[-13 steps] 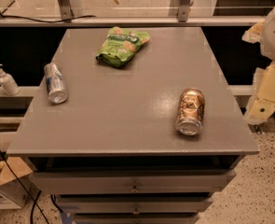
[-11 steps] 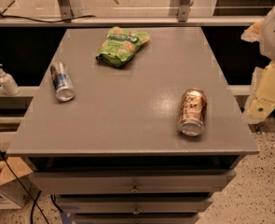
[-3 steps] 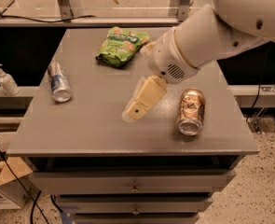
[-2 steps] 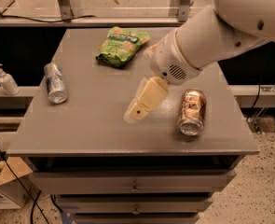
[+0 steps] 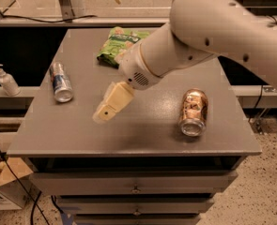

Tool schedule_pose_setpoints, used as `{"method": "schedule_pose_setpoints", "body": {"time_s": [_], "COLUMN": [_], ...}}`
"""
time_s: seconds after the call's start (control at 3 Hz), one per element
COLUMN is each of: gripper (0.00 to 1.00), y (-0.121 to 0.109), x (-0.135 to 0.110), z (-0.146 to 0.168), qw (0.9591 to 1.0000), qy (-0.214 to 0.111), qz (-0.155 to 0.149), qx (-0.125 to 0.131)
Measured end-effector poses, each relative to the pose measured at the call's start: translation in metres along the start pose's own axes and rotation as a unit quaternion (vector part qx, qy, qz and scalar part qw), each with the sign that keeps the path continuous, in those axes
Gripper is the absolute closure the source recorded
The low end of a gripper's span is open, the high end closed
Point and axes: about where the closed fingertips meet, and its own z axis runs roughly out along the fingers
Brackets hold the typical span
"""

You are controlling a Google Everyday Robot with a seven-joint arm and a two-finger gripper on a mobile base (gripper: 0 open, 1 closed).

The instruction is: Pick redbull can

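The redbull can (image 5: 61,82) is slim and silver with blue patches. It lies on its side near the left edge of the grey table (image 5: 81,130). My gripper (image 5: 111,105) hangs over the middle of the table, to the right of the can and apart from it, at the end of my white arm (image 5: 208,36). It holds nothing that I can see.
A wider gold-brown patterned can (image 5: 194,112) lies on its side at the right of the table. A green snack bag (image 5: 120,45) lies at the back. A white pump bottle (image 5: 6,80) stands on a ledge left of the table. Drawers are below the tabletop.
My arm has swung in from the right edge of the view over the table, and the gripper has moved left toward the redbull can. The redbull can has rolled a little; the other can and bag have stayed put.
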Motion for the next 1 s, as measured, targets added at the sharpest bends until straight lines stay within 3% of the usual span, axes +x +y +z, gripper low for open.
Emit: {"method": "schedule_pose_setpoints", "body": {"time_s": [0.33, 1.0], "gripper": [0.00, 0.00], "y": [-0.0081, -0.0087], "x": [-0.0194, -0.0192], "z": [0.0394, 0.0396], "qw": [0.9990, 0.9990], "qy": [-0.043, -0.043], "qz": [-0.006, -0.005], "qx": [-0.013, -0.010]}}
